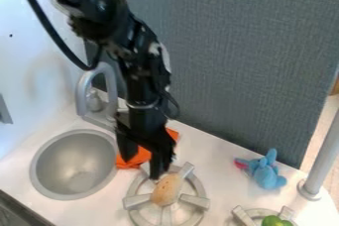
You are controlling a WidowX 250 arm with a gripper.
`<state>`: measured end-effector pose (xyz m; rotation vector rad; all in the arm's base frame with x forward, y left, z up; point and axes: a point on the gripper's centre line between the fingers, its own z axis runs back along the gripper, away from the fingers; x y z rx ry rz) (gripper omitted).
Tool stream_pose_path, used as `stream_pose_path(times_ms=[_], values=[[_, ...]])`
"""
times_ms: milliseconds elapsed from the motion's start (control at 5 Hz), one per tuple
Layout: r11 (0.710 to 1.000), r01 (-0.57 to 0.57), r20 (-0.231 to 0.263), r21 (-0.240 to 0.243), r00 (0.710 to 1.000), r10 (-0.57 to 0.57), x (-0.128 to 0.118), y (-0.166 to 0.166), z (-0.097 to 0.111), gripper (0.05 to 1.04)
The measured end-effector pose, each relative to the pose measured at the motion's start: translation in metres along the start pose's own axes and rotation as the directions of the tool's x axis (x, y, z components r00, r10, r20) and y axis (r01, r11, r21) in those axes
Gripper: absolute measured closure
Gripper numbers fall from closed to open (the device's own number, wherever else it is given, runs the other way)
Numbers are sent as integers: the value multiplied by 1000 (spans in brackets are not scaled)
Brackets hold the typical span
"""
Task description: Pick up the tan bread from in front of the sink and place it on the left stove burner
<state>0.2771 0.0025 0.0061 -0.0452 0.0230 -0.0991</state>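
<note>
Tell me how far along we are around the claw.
Apparently done: the tan oblong item sits on the burner grate. In hand: seemingly nothing; the open claw hangs by that item, near the orange cloth. Left: probably a grip on one of them; which, I can't tell.

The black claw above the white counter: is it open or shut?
Open. The two fingers of the gripper stand apart, and part of the orange cloth shows in the gap between them.
</note>
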Motion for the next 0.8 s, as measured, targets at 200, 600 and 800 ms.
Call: stream_pose_path(times_ms=[200,600,800], values=[[999,-11,32,39,999,10,4,24,10,82],[999,-23,163,-29,986,28,43,93,0,82],[999,-32,97,-24,995,35,59,106,-19,82]])
